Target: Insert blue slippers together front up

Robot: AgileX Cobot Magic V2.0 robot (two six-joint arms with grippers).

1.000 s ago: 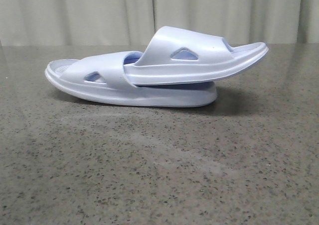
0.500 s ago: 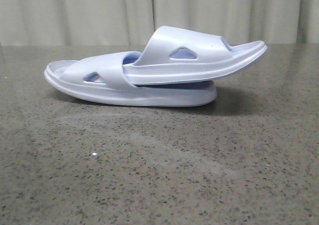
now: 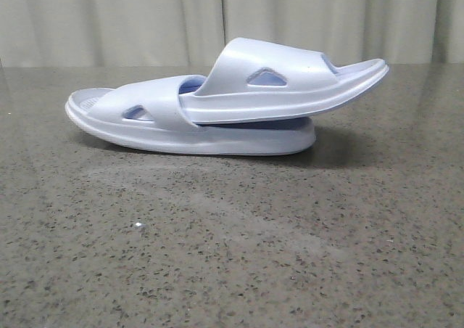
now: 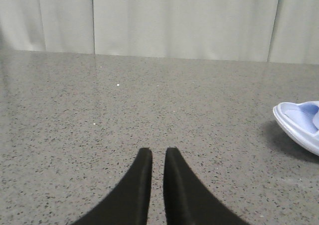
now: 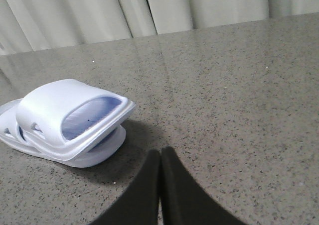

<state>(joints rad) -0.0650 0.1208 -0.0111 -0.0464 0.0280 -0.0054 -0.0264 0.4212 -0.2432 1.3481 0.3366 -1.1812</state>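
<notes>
Blue slippers (image 3: 217, 110): nested on surface (image 3: 232, 255); probably light, springy foam; grip by strap. Left claw (image 4: 158, 158) nearly together; right claw (image 5: 160, 158) together, empty.

**Two slippers nested on the bench**

The lower slipper (image 3: 152, 121) lies flat on the bench (image 3: 232, 255), lengthwise from left to right, toward the far side. The upper slipper (image 3: 290, 81) is pushed under the lower one's strap from the right, resting on its footbed and tilted so that its right end juts out past the lower one, raised clear of the bench. A curtain (image 3: 232, 19) hangs behind the bench. Neither end effector touches the pair: the left end effector (image 4: 158, 158) is well apart to their left, the right end effector (image 5: 160, 155) near their right end.
</notes>
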